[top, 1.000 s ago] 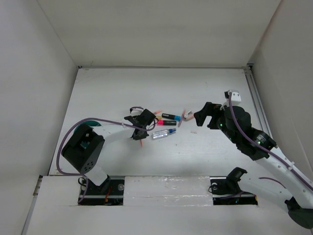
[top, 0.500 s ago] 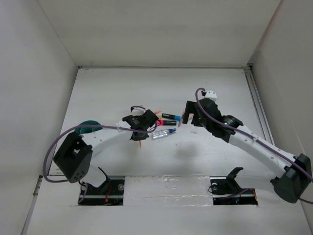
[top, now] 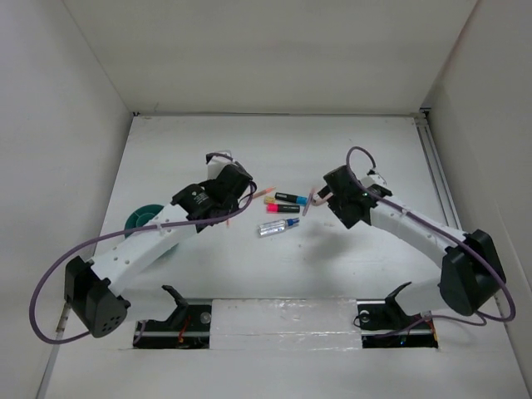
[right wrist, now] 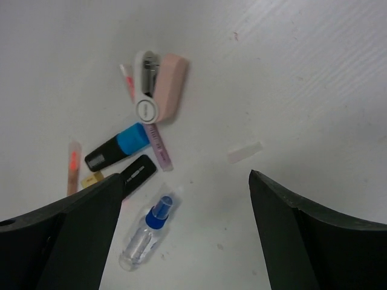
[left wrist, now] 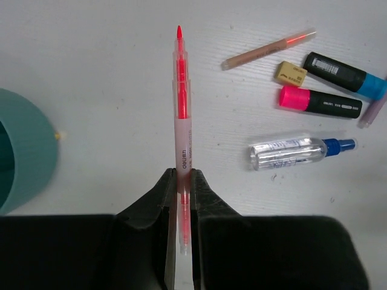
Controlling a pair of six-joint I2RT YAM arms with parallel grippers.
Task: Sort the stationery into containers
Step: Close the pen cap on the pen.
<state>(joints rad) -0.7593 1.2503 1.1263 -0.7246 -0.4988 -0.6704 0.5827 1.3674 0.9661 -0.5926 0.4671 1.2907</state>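
Note:
My left gripper (left wrist: 181, 181) is shut on a clear pen with red ink (left wrist: 181, 103), which points away from the wrist above the table. The teal cup (left wrist: 21, 154) stands to its left, also seen as the teal cup (top: 140, 219) beside the left arm. On the table lie a black marker with a blue end (left wrist: 344, 75), a pink-ended marker (left wrist: 320, 103), a clear blue-capped spray bottle, a thin orange pencil (left wrist: 266, 49) and a small beige eraser (left wrist: 291, 73). My right gripper (right wrist: 187, 181) hangs open to the right of the clear blue-capped bottle (right wrist: 147, 234).
A pink and white stapler-like piece (right wrist: 160, 90) and a thin lilac pen (right wrist: 158, 147) lie beside the markers. A small strip of tape (right wrist: 245, 152) sits on the white table (top: 349, 150). White walls close in the back and sides.
The left arm has lifted the red pen off the pile. The right arm has swung in over the items, and its jaws have narrowed slightly.

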